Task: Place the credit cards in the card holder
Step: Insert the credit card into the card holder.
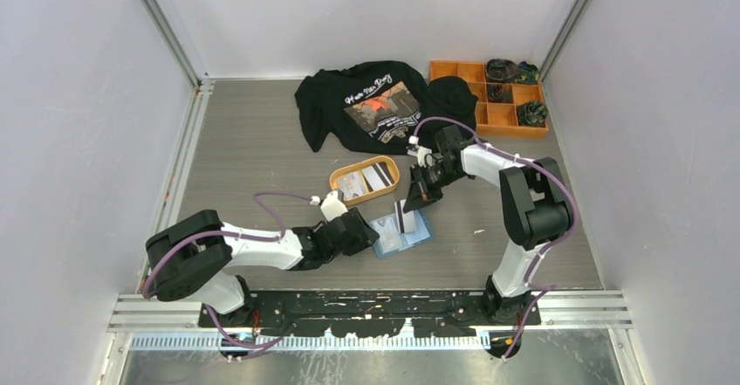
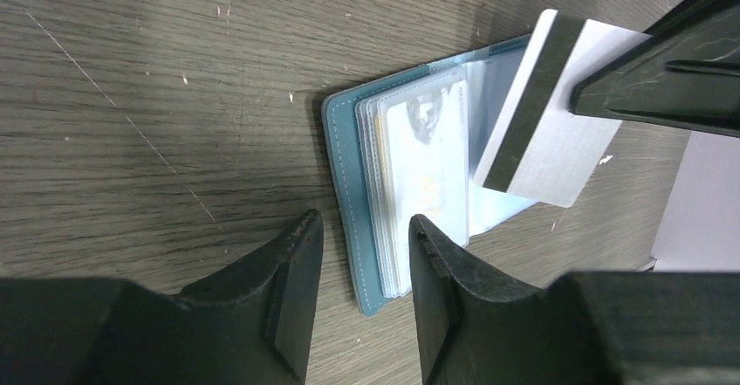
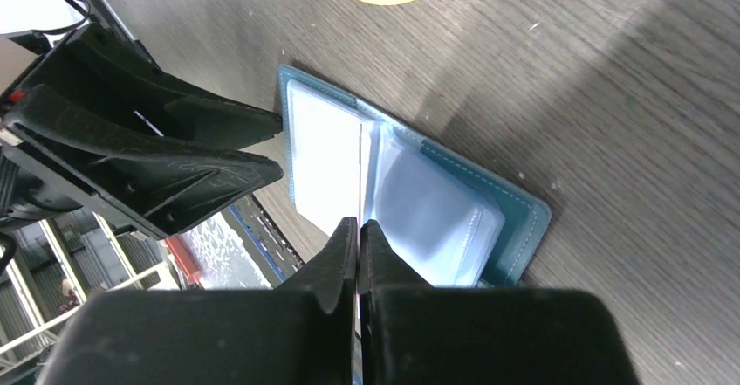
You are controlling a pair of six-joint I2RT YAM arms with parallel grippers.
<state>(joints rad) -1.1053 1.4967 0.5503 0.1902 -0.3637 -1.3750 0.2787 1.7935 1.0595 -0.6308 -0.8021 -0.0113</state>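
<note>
- Jaws of left gripper point(image 2: 365, 228) spread, straddling left edge of open card holder point(image 1: 394, 237) at desk middle.
- Right gripper point(image 3: 359, 223) pinching white, black-striped credit card point(image 2: 545, 132) edge-down over its pockets.
- More cards point(image 1: 377, 175) in orange tray point(image 1: 340, 175) beyond.

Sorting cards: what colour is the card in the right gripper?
The card is white with a black stripe; clearest from the left wrist view.

Black graphic tee point(image 1: 366, 106) bunched up at the back of the grey table point(image 1: 253, 158), orange compartment box point(image 1: 450, 73) right beside it, orange oval tray point(image 1: 333, 178) nearer in.
</note>
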